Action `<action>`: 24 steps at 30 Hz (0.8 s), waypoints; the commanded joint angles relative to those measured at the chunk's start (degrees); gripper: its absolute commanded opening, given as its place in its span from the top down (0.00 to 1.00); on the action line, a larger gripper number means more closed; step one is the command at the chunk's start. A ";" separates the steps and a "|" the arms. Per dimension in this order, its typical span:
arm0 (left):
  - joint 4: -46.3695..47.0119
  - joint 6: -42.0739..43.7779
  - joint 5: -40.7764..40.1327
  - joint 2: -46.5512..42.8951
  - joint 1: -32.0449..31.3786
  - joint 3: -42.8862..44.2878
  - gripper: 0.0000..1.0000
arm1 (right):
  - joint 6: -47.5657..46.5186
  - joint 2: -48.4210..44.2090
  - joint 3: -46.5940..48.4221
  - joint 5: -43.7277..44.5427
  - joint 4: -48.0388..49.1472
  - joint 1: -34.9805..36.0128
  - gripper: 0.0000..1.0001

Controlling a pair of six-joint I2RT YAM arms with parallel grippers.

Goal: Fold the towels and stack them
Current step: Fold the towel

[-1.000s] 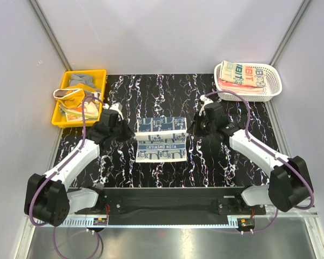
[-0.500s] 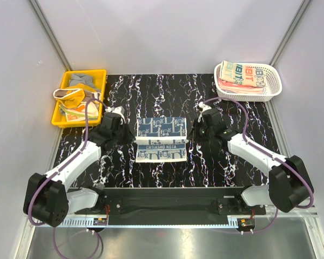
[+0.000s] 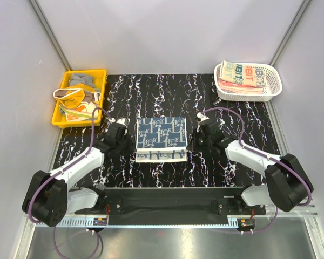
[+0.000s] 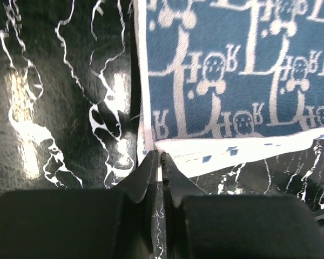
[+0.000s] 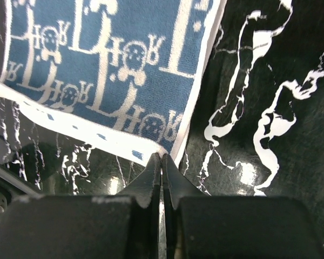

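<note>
A dark navy patterned towel (image 3: 161,137) lies folded in the middle of the black marbled table, with a white strip of its lower layer showing along the near edge. My left gripper (image 3: 131,150) sits at the upper layer's near-left corner. In the left wrist view its jaws (image 4: 160,157) are nearly closed, with the towel's (image 4: 232,81) white hem pinched between the tips. My right gripper (image 3: 191,145) is at the near-right corner. In the right wrist view it (image 5: 162,157) is shut on the corner of the towel (image 5: 108,65).
A white lattice basket (image 3: 275,87) at the back right holds folded towels (image 3: 243,75). A yellow tray (image 3: 61,117) at the back left holds several crumpled towels (image 3: 78,94). Both arms reach in from the near edge, one on each side of the folded towel.
Both grippers came toward the near edge with the towel's far edge, laying it over. The lettered cream face is now covered and the navy side shows. The left jaws have eased slightly.
</note>
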 commanded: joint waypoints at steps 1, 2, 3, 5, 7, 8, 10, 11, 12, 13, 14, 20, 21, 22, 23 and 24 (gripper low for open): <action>3.78 -1.64 -1.69 -0.40 -0.97 -1.41 0.91 | 1.56 0.48 -1.40 -0.85 3.81 1.02 0.96; 3.87 -1.73 -1.69 -0.66 -1.07 -2.02 0.91 | 1.74 0.40 -2.10 -1.02 4.25 1.10 0.96; 3.96 -1.82 -1.95 -0.93 -1.07 -2.29 0.91 | 2.09 0.22 -2.37 -1.11 4.51 1.28 0.94; 3.87 -1.91 -2.21 -1.19 -1.07 -2.55 0.93 | 2.27 0.05 -3.16 -1.55 4.87 1.46 0.94; 3.61 -1.91 -2.39 -1.81 -1.15 -2.55 0.94 | 2.44 -0.31 -3.43 -1.81 4.96 1.72 0.94; 3.43 -2.00 -2.48 -1.90 -1.15 -2.64 0.97 | 2.44 -0.39 -3.60 -1.81 4.96 1.81 0.94; 2.99 -2.43 -2.83 -3.03 -1.15 -2.91 0.99 | 2.71 -1.18 -3.87 -1.82 4.87 2.07 0.95; 2.91 -2.44 -2.74 -3.47 -1.15 -2.91 1.00 | 2.97 -1.62 -3.87 -1.73 4.69 1.98 0.95; 2.47 -2.44 -4.13 -3.91 -1.15 -2.91 1.00 | 2.97 -2.41 -3.78 -1.55 4.43 1.98 0.95; 2.12 -2.52 -4.32 -4.79 -1.07 -2.73 1.00 | 2.97 -2.85 -3.34 -1.46 3.99 1.98 0.95; 1.85 -2.61 -4.41 -5.14 -1.15 -2.56 1.00 | 2.88 -3.20 -2.99 -1.46 3.21 2.07 0.95; -0.96 -2.44 -6.34 -7.60 -1.15 -0.71 1.00 | 2.53 -8.04 -0.18 -0.76 -1.01 2.25 0.95; -1.31 -2.35 -6.61 -7.61 -1.07 -0.45 1.00 | 2.36 -8.65 0.00 -0.76 -1.37 2.33 0.95; -1.49 -2.44 -6.96 -7.70 -1.15 -0.44 1.00 | 2.35 -8.83 0.26 -0.85 -1.81 2.34 0.95; -1.40 -2.44 -7.13 -7.70 -1.15 -0.62 1.00 | 2.44 -8.92 0.18 -0.85 -1.98 2.51 0.95; -1.40 -2.44 -7.05 -7.52 -1.07 -0.71 1.00 | 2.44 -8.92 0.00 -0.85 -1.73 2.86 0.95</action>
